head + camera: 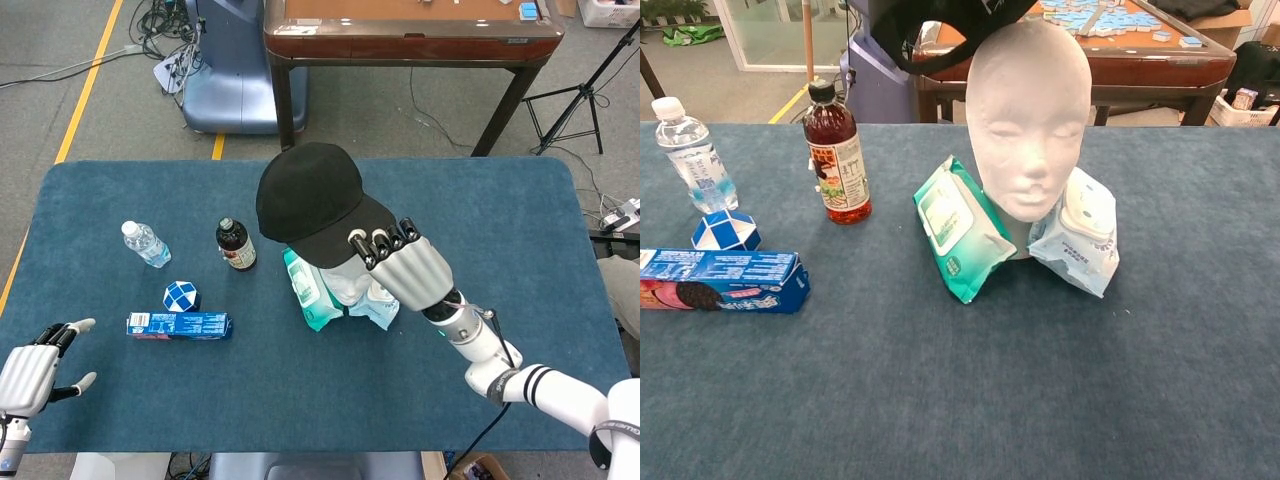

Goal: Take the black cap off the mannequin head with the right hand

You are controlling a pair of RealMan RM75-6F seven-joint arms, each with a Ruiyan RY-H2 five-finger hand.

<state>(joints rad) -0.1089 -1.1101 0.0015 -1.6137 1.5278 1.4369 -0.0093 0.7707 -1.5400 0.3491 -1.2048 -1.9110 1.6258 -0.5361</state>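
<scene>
The black cap [308,205] hangs in the air, up and to the left of the white mannequin head [1030,125], held by its brim in my right hand [405,267]. In the chest view only the cap's underside [930,25] shows at the top edge, and the head stands bare. In the head view the cap and my hand hide most of the mannequin head. My left hand [38,367] hovers over the table's near left corner with fingers apart, holding nothing.
Two wet-wipe packs [962,241] [1077,240] lean on the mannequin's base. To the left stand a dark syrup bottle [837,155], a water bottle [692,155], a blue-white puzzle ball [726,231] and a blue biscuit box [720,280]. A wooden table [410,35] is beyond.
</scene>
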